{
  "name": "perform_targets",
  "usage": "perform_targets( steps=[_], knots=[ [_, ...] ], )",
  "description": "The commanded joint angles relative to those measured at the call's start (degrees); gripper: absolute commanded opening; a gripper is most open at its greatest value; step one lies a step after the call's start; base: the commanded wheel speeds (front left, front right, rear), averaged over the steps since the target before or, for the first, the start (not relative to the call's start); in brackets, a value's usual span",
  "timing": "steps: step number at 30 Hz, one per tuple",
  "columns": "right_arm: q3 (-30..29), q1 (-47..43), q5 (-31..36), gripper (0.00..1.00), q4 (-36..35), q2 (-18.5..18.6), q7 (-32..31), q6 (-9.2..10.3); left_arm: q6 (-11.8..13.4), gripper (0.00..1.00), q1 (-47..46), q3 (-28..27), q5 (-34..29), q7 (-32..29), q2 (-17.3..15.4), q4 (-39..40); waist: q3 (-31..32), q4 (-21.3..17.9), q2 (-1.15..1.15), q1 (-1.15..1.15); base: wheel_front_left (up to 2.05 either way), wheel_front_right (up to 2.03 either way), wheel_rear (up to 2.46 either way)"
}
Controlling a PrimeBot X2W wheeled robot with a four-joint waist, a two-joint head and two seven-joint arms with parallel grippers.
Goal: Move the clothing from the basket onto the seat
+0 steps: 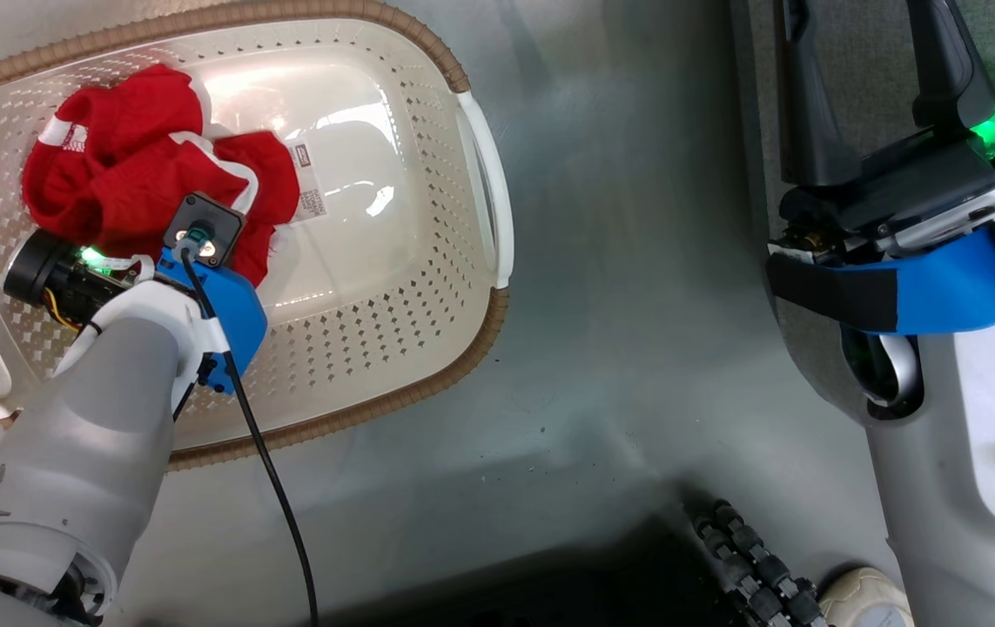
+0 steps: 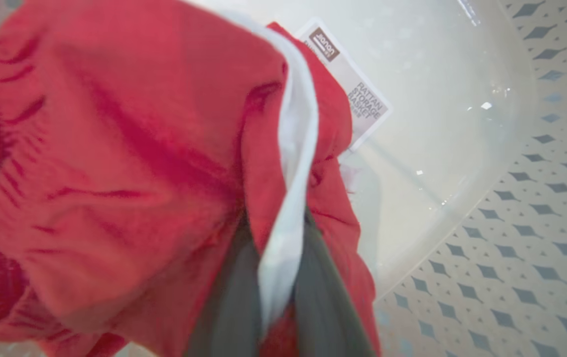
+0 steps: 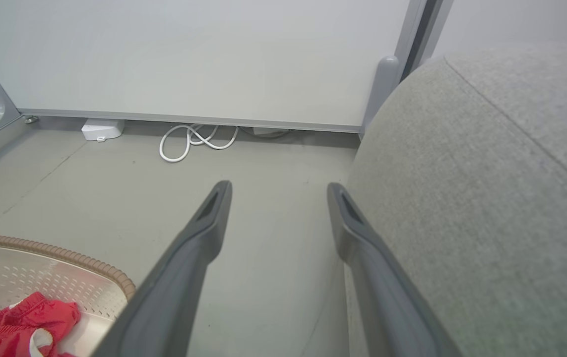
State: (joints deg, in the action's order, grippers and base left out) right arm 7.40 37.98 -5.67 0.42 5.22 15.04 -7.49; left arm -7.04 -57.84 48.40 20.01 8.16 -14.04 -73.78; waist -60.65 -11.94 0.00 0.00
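The clothing (image 1: 114, 165) is a crumpled bright red heap with white trim, lying in the left part of the cream perforated basket (image 1: 462, 348). My left arm reaches down into the basket, its wrist over the heap. In the left wrist view my left gripper (image 2: 278, 223) is shut on the clothing (image 2: 114, 173), with a white trim strip pinched between the two dark fingers (image 2: 233, 297). My right gripper (image 3: 279, 191) stands open and bare above the floor, beside the rounded grey seat (image 3: 486, 198). The basket's brown rim (image 3: 65, 255) and the clothing (image 3: 20, 322) lie to its lower left.
A paper label (image 1: 310, 178) lies on the basket's bare floor. The seat's edge (image 1: 876, 87) runs down the right side. A white cable coil (image 3: 196, 141) and a white box (image 3: 102, 130) lie by the wall. A shoe (image 1: 863, 601) shows at the bottom.
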Motion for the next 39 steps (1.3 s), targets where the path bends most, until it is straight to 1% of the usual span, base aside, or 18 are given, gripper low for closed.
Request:
perform_targets(
  steps=[1,6,11,18,22,28,30,36,39],
  knots=[
    [-0.3,0.7,0.2,1.0,-0.1,-0.1,0.2,-0.01,0.3,0.0,-1.0,0.1,-0.1,0.1,-0.2,-0.1,0.1,0.1,0.0,0.0,0.0,0.0,0.0],
    [-0.4,0.5,0.3,1.0,0.2,-0.2,0.2,-0.01,0.1,0.0,-0.7,0.4,0.5,0.5,0.3,-0.1,0.9,0.4,0.0,0.0,0.0,0.0,0.0],
    [-0.7,-0.3,0.4,1.0,0.4,0.1,0.2,-0.01,-0.1,0.0,-0.2,1.0,1.0,1.7,1.9,-0.1,2.6,1.3,0.0,0.0,0.0,0.0,0.0],
    [-1.2,-1.5,0.3,1.0,1.1,1.0,0.2,-0.01,-0.5,0.0,0.8,2.5,1.3,4.9,5.8,0.6,6.4,3.3,0.0,0.0,0.0,0.0,0.0],
    [-1.2,-2.2,0.4,1.0,1.6,1.5,0.2,-0.01,-0.6,0.0,2.1,3.0,2.5,6.3,7.8,2.1,9.2,4.6,0.0,0.0,0.0,0.0,0.0],
    [-1.4,-3.8,0.4,1.0,2.6,2.4,0.2,-0.01,-0.4,0.0,4.3,3.9,5.0,7.1,9.2,6.5,14.1,6.4,0.0,0.0,0.0,0.0,0.0],
    [-1.6,-4.5,0.4,1.0,2.9,2.7,0.2,-0.01,-0.4,0.0,4.8,3.7,5.4,7.1,9.4,9.4,15.8,7.1,0.0,0.0,0.0,0.0,0.0],
    [-2.2,-7.0,0.4,1.0,4.0,3.6,0.2,-0.01,-0.4,0.0,8.2,1.0,4.8,7.1,8.3,17.9,20.9,8.9,0.0,0.0,0.0,0.0,0.0],
    [-2.5,-8.3,0.2,1.0,4.7,4.0,0.2,-0.01,0.1,0.0,10.2,-0.8,3.5,7.1,7.8,22.0,23.4,9.6,0.0,0.0,0.0,0.0,0.0]
  ],
)
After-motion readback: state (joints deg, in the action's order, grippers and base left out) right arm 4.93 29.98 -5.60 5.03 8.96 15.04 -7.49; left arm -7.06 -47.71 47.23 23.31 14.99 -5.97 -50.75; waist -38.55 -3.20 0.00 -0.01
